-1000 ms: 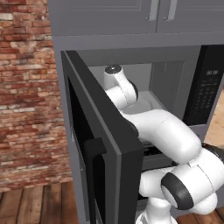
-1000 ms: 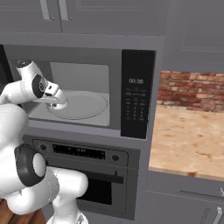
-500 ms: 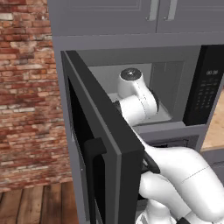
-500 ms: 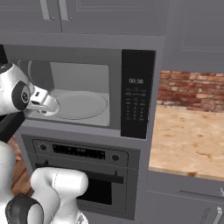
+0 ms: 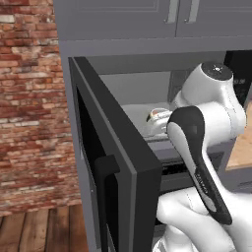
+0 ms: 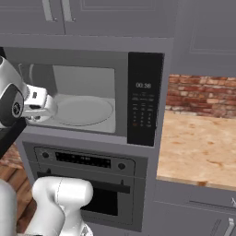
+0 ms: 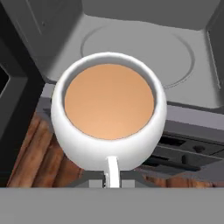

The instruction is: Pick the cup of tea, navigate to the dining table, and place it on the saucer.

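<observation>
**Operator:** Report gripper state and cup position.

**Technician:** In the hand view the cup of tea (image 7: pixel 108 116) sits directly ahead of the hand, with its handle pointing down toward the fingers. The fingertips themselves are visible on either side of the handle, so I can tell from the pictures that the gripper is clamped on the handle. The cup hangs over the front edge of the microwave (image 6: pixel 87 92), above the oven (image 6: pixel 87 184) front and the wood floor (image 7: pixel 39 162), with nothing under it, so I judge it is carried. The tea surface is level.

**Operator:** Status of the microwave?

**Technician:** The microwave door (image 5: pixel 113 162) stands open to the left. The turntable (image 6: pixel 85 110) inside is bare.

**Operator:** Task progress?

**Technician:** Judged from this: the pick appears done, with the cup outside the cavity. Remaining steps: clear the arm from the door, drive to the dining table, locate the saucer, set the cup on it. A wood-topped counter (image 6: pixel 198 147) lies to the right.
</observation>
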